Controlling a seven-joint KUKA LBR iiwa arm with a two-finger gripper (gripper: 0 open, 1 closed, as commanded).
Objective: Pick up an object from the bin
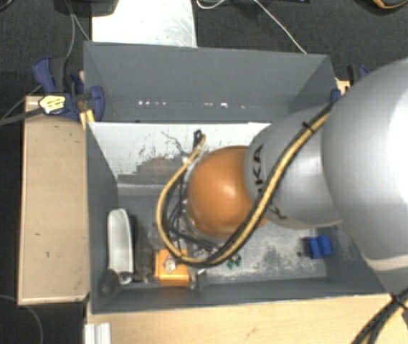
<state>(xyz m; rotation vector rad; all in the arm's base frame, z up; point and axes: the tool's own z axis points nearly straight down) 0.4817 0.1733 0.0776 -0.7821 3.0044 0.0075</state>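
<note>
Because the arm (pixel 376 163) leans in from the right with its orange wrist cover (pixel 218 192) over the bin (pixel 211 84), the gripper (pixel 181 248) beneath is largely hidden; whether it is open or closed cannot be told. It hangs low near the front wall, just above a small orange block (pixel 169 269), probably the target; a pale oblong object (pixel 120 241) lies toward the view's left, a blue piece (pixel 319 246) well apart

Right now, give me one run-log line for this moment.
gripper: low in bin, beside small orange thing | white oblong: view-left | blue piece: view-right
</note>
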